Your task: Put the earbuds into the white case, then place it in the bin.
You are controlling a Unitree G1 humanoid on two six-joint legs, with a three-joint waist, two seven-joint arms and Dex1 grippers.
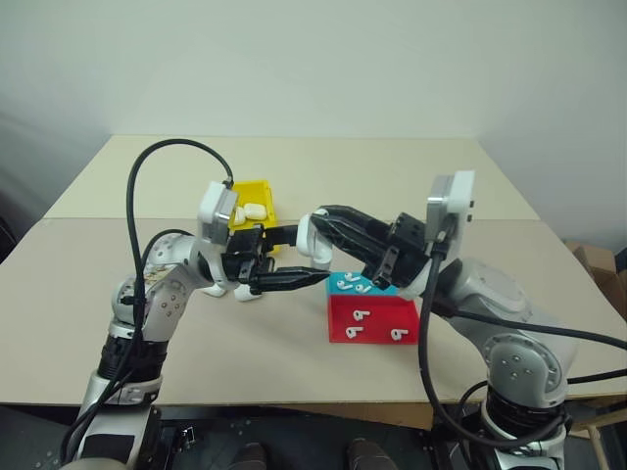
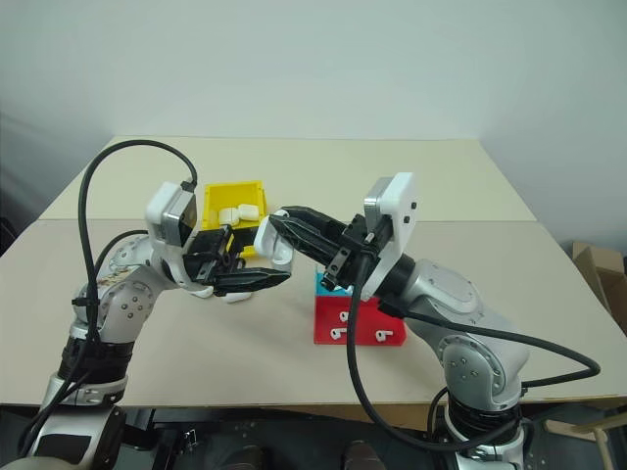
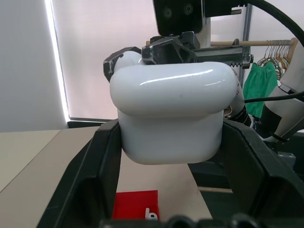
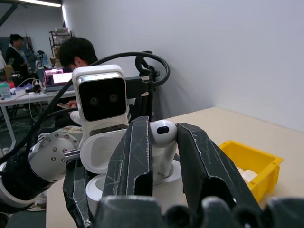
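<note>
From left of centre in the head view I see my left gripper (image 1: 294, 280) clamping the white case (image 3: 173, 111), the yellow bin (image 1: 257, 197) just behind it, and my right gripper (image 4: 164, 142) pinching an earbud (image 4: 163, 133) over the open case.

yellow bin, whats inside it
The yellow bin holds at least two white cases, lying near its back wall. The left arm covers its front part, so anything there can't be seen.
</note>
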